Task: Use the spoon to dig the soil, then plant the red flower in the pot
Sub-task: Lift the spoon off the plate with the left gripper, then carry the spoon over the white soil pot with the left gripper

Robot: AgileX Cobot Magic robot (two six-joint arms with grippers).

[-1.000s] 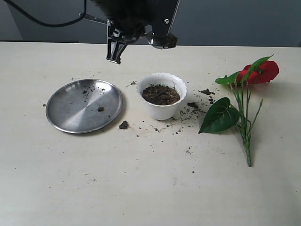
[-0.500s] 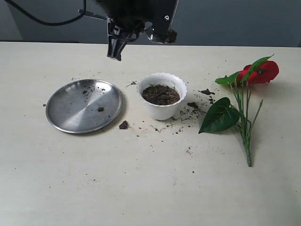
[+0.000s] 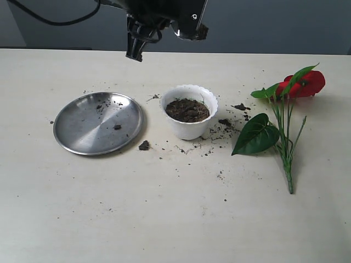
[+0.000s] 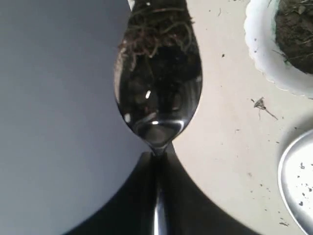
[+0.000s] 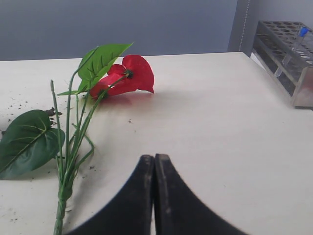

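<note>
One table is carrying everything. One red flower is lying flat at its right side, well apart from the one white pot in the middle. One steel plate is sitting just beside the pot on the left. Inside the pot the soil is lying, with many loose crumbs around. The right claw is pressed together, holding nothing; the flower is lying ahead of it, not touching. Farthest, the raised left claw is pinching the handle of the one spoon, soil sticking to its bowl.
</note>
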